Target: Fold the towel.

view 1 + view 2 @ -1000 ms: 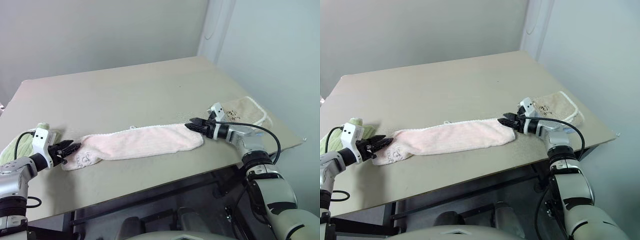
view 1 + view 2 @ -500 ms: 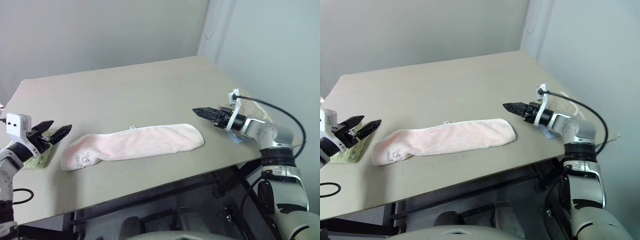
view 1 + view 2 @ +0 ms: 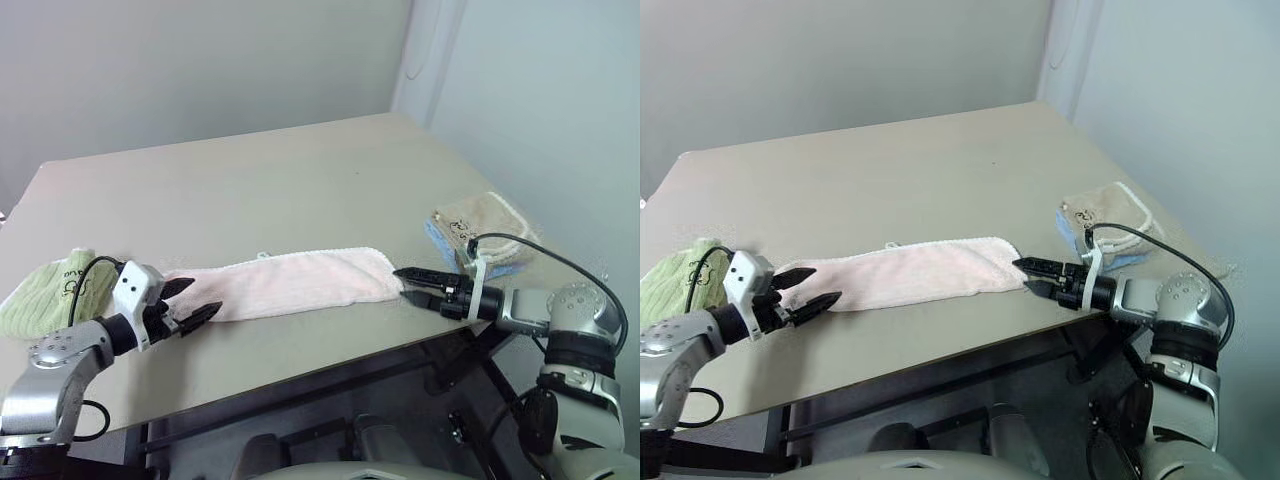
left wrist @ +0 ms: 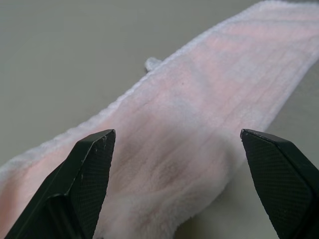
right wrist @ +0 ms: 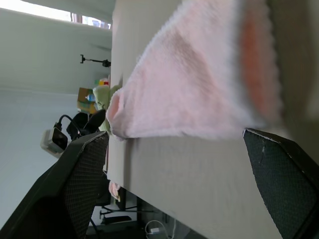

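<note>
While the long pale pink ribbed terry towel (image 3: 290, 284) lies flat on the beige table (image 3: 250, 190), both end effectors, left (image 3: 190, 303) and right (image 3: 412, 283), hover released at its ends.

The towel (image 3: 300, 285) is soft pink terry cloth — fluffy, ribbed, with a nubbly white edge. The table (image 3: 250, 190) has a smooth, matt beige top. The green towel (image 3: 45, 295) and the beige towel (image 3: 485, 225) look like coarse looped cloth. Finger pads (image 4: 84, 184) are black and matt — finely dimpled.
</note>
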Controlling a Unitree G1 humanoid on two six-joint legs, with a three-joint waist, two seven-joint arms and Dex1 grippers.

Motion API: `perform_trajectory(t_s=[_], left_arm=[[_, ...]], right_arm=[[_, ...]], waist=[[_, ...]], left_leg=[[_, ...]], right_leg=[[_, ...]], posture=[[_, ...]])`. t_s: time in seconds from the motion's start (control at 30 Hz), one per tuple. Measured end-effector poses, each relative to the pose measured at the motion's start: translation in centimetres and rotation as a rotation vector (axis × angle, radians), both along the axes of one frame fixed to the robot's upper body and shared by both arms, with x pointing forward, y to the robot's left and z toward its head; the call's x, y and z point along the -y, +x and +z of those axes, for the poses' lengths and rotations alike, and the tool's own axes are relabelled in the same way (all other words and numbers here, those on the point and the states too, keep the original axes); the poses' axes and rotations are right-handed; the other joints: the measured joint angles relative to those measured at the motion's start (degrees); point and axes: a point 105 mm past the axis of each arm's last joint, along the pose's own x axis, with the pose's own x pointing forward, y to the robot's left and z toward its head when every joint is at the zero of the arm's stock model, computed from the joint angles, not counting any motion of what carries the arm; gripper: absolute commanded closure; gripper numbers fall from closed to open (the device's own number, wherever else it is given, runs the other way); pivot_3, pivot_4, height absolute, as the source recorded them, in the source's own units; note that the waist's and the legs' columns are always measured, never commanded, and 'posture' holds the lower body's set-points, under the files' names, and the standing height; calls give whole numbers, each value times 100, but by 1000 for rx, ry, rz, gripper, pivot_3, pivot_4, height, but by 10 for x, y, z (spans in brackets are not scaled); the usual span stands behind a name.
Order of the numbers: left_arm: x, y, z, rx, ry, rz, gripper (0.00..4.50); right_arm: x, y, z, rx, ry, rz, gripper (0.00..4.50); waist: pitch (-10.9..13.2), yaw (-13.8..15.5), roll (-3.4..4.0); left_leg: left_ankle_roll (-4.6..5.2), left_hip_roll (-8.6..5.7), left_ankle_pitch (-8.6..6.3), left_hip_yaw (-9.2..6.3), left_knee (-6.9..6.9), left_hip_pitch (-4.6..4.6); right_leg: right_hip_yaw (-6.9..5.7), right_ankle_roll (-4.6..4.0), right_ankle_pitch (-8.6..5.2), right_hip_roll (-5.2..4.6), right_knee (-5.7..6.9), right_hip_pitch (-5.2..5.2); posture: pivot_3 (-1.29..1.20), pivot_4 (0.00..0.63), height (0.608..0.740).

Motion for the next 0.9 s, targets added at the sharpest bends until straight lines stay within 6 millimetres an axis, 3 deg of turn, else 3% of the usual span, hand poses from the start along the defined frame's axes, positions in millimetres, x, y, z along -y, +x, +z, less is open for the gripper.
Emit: perform_trajectory(t_s=[0.33,0.7,0.8,0.9], left_arm=[[6,5,-8,0,-5,-12,266],[8,6,-10,-3,8,-14,266],[7,6,-11,-4,9,-10,266],[1,11,-10,1,6,26,266]], right_arm=[[-15,-3,-6,-20,-2,-5,15],[-25,25,-13,-57,-11,-199,15],[-25,28,-13,-56,-22,-220,597],[-28,29,-16,-63,-52,-231,1638]], waist=[[-1,5,-1],[-5,-23,-5],[-4,-38,-4],[-3,-41,-2]], left_leg=[[0,3,0,-5,0,-3],[0,6,0,-11,1,1],[0,6,0,-18,-2,-5],[1,5,0,-19,-5,-31]], right_leg=[[6,0,0,8,-5,-2],[8,1,1,10,-9,1],[6,0,0,11,-10,-2],[6,0,0,13,-11,-25]], posture=[[0,0,740],[0,0,740],[0,0,740],[0,0,740]])
